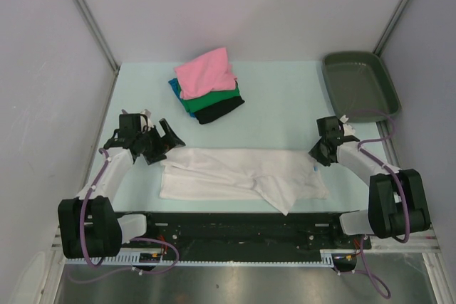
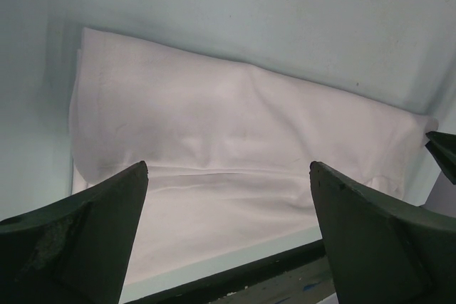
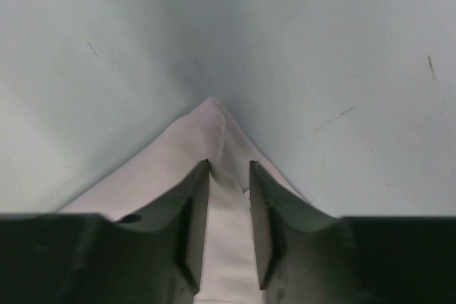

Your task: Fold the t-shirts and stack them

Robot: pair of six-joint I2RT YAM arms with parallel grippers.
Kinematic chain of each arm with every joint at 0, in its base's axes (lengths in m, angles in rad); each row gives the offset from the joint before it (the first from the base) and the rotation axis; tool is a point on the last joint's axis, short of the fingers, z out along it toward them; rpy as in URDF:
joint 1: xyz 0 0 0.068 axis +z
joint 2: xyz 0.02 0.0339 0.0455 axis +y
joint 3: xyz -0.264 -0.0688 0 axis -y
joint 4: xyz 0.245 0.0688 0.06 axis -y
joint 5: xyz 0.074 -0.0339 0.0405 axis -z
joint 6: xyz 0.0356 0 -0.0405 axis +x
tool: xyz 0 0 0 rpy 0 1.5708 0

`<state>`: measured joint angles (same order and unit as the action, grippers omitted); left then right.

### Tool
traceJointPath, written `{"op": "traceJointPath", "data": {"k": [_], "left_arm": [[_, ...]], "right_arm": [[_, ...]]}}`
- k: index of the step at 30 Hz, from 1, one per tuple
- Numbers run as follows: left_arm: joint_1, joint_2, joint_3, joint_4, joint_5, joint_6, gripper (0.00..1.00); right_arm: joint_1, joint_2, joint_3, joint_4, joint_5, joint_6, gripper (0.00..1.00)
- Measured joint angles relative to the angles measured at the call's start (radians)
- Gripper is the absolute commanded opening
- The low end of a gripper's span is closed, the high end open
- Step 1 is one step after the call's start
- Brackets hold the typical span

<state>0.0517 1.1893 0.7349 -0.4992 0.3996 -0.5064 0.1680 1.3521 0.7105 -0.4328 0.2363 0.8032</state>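
A large white t-shirt (image 1: 235,172) lies folded lengthwise into a long band across the near part of the table. My left gripper (image 1: 160,140) is open and empty, hovering just above the shirt's left end (image 2: 214,126), fingers wide apart (image 2: 228,169). My right gripper (image 1: 317,153) is at the shirt's far right corner and is still closing on the white cloth (image 3: 192,140), with a gap left between its fingers (image 3: 229,165). A stack of folded shirts sits at the back centre: pink (image 1: 206,70) on top, then green, with black and blue below.
A dark grey-green tray (image 1: 360,80) stands at the back right corner. Grey walls close in the pale blue table (image 1: 285,119) on three sides. The black base rail (image 1: 235,227) runs along the near edge, right below the white shirt.
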Motion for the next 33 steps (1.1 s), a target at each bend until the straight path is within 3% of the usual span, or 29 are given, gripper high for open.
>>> {"op": "traceJointPath", "data": {"k": [1, 4, 19, 33], "left_arm": [[0.0, 0.0, 0.0, 0.0, 0.0, 0.0, 0.99], [0.0, 0.0, 0.0, 0.0, 0.0, 0.001, 0.99], [0.0, 0.002, 0.0, -0.005, -0.003, 0.01, 0.99], [0.001, 0.022, 0.0, -0.013, -0.01, 0.019, 0.99]], "right_arm": [[0.0, 0.005, -0.004, 0.003, 0.0, -0.001, 0.14], [0.0, 0.024, -0.011, 0.015, -0.006, 0.0, 0.0], [-0.074, 0.052, 0.0, 0.132, -0.051, 0.015, 0.0], [-0.148, 0.225, 0.129, 0.224, -0.121, 0.046, 0.0]]}}
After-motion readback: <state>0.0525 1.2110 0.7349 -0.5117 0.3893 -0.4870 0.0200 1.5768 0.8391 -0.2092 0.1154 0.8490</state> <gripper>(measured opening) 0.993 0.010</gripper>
